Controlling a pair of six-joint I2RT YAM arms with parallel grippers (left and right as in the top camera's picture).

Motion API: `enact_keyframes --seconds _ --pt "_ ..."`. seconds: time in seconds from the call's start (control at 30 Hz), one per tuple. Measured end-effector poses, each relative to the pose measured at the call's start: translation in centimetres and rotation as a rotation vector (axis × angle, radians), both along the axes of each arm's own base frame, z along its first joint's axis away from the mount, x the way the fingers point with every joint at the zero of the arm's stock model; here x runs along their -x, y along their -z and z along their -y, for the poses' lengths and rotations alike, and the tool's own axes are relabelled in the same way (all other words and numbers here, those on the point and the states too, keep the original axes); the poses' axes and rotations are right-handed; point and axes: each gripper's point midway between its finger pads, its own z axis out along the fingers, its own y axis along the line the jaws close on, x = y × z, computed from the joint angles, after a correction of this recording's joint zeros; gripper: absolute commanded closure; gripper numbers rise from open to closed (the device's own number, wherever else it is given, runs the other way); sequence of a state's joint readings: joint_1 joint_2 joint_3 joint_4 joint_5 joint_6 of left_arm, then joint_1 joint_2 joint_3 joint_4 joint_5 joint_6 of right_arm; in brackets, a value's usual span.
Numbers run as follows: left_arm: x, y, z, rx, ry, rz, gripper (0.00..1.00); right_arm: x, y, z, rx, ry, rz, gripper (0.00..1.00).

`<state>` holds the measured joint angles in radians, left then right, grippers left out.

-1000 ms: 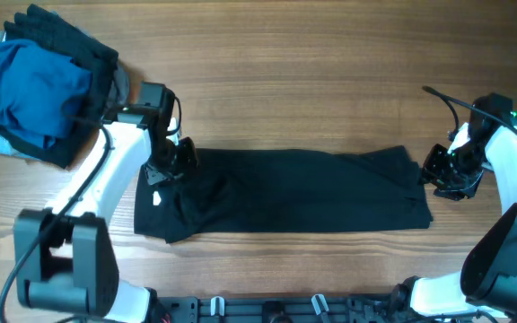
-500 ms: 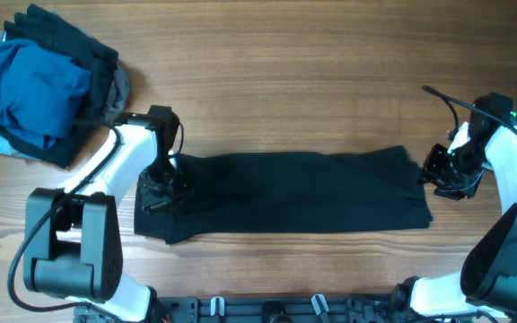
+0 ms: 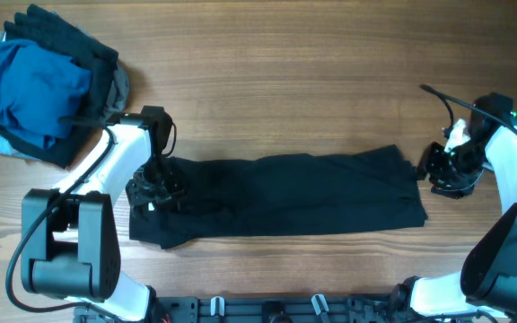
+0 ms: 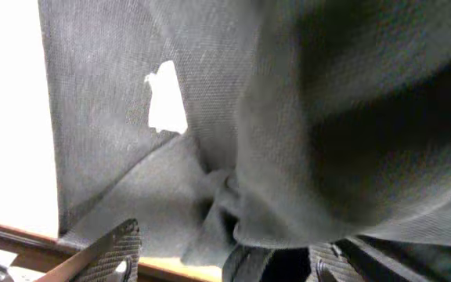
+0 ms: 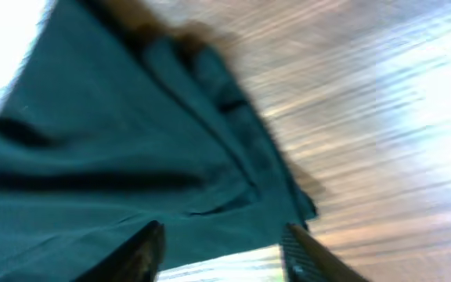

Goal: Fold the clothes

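A large black shirt [image 3: 285, 196] lies folded into a long band across the middle of the table. My left gripper [image 3: 155, 190] sits low over its left end. In the left wrist view the fingers [image 4: 218, 254] stand wide apart with a bunched fold of the shirt [image 4: 288, 141] between them, and a small white mark [image 4: 167, 98] shows on the cloth. My right gripper [image 3: 433, 170] is at the shirt's right end. In the right wrist view its fingers [image 5: 225, 251] are open just above the shirt's edge [image 5: 131, 157].
A pile of other clothes lies at the table's far left corner: a blue garment [image 3: 25, 85], a black one [image 3: 70, 40] and a grey one [image 3: 119, 87]. Bare wood [image 3: 285, 81] lies beyond the shirt. The arm bases stand along the front edge.
My left gripper has moved toward the front and a little left, onto the shirt's left end. The shirt has shifted slightly left. The right gripper has barely moved.
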<state>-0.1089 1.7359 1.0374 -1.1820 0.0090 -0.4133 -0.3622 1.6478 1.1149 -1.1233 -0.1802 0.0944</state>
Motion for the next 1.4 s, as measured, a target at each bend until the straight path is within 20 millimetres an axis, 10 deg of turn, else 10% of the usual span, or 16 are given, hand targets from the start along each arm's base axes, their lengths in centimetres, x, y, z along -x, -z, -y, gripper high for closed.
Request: enact_keyframes --seconds 0.33,0.53,1.0,1.23,1.4 --pt "-3.0 0.7 2.0 0.108 -0.028 0.121 0.27 -1.3 0.1 -2.4 -0.061 -0.258 0.104 0.33" --pt "-3.6 0.8 2.5 0.132 -0.039 0.147 0.18 0.2 3.7 -3.4 -0.042 -0.319 0.091 0.31" --pt "-3.1 3.2 2.6 0.146 -0.06 0.214 0.24 -1.6 6.2 -2.3 0.045 -0.153 0.202 0.77" --pt "-13.1 2.0 3.8 0.212 -0.053 0.632 0.28 -7.0 5.3 -1.0 0.113 -0.103 0.441 0.77" --pt "-15.6 1.7 4.2 0.239 -0.069 0.732 0.26 -8.8 4.5 -0.5 0.135 -0.086 0.519 0.5"
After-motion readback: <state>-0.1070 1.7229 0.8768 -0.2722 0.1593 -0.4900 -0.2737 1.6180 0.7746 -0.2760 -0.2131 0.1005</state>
